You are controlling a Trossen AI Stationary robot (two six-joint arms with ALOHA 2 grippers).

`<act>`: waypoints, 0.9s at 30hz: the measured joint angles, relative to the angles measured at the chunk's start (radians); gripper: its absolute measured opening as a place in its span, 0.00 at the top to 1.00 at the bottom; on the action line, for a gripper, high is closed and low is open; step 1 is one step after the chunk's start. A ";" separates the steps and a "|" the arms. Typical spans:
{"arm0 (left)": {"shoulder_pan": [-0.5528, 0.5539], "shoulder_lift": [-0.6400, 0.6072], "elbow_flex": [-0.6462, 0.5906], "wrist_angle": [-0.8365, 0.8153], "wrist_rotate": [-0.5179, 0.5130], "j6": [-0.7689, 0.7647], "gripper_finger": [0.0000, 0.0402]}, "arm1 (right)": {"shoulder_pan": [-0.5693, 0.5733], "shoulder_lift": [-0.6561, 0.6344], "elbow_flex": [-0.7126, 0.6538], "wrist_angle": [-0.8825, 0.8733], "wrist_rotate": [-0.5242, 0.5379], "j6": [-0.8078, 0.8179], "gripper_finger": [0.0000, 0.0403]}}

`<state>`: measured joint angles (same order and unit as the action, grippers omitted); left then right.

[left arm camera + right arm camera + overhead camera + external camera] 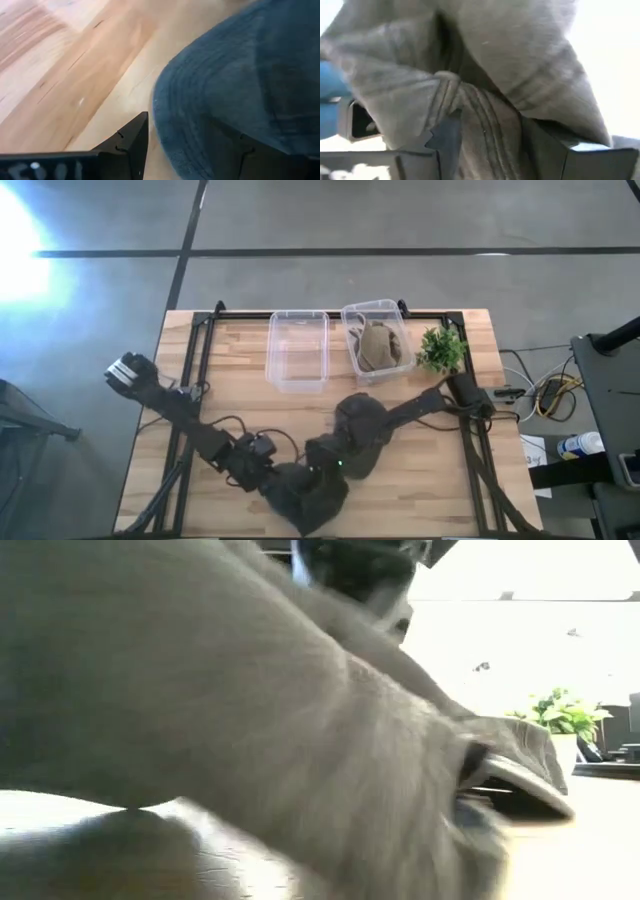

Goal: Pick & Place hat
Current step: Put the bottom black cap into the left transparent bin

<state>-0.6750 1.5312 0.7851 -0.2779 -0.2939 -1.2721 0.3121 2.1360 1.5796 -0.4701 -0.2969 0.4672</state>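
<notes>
A dark grey hat [305, 498] lies at the table's near edge, and in the low view the hat [300, 740] fills most of the picture. My right gripper [332, 462] reaches it from the far right and is shut on its cloth [485, 125]. My left gripper [283, 478] comes from the left and stands open. The hat's stitched brim [200, 115] lies between its two fingers; whether they touch it I cannot tell. A tan hat [378, 346] rests inside the right clear bin. My right gripper pinches a bunched fold of the dark hat's cloth [487, 135] between its two fingers [446, 142], several layers gathered together. The crown bulges out past the fingers. Whether the hat is lifted off the table I cannot tell.
Two clear bins stand at the far edge, an empty left bin [298, 350] and the right bin [352, 320] with the tan hat. A small green plant [442, 348] stands beside them. A dark rounded shape [362, 430] lies under my right arm, perhaps a second cap [520, 775].
</notes>
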 joint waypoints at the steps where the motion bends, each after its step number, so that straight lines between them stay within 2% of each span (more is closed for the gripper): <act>1: -0.009 -0.019 -0.001 -0.012 -0.018 -0.033 0.58 | -0.011 -0.007 0.000 -0.001 0.012 -0.001 0.52; 7: -0.081 -0.159 0.001 -0.135 -0.193 -0.237 0.58 | -0.044 -0.022 0.000 -0.021 0.015 -0.001 0.52; 10: -0.107 -0.190 -0.007 -0.218 -0.162 -0.369 0.58 | -0.041 -0.021 -0.015 -0.029 0.009 -0.003 0.52; 13: -0.138 -0.189 -0.018 -0.229 -0.121 -0.465 0.58 | -0.043 -0.017 -0.031 -0.030 0.010 -0.003 0.52; 21: -0.180 -0.171 -0.093 -0.087 -0.077 -0.655 0.58 | -0.044 -0.017 -0.044 -0.019 0.013 -0.017 0.52; 27: -0.177 -0.144 -0.206 0.197 -0.087 -0.701 0.58 | -0.044 -0.017 -0.044 -0.012 0.036 -0.018 0.52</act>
<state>-0.8523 1.3870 0.5794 -0.0805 -0.3809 -1.9730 0.2680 2.1189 1.5352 -0.4816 -0.2611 0.4492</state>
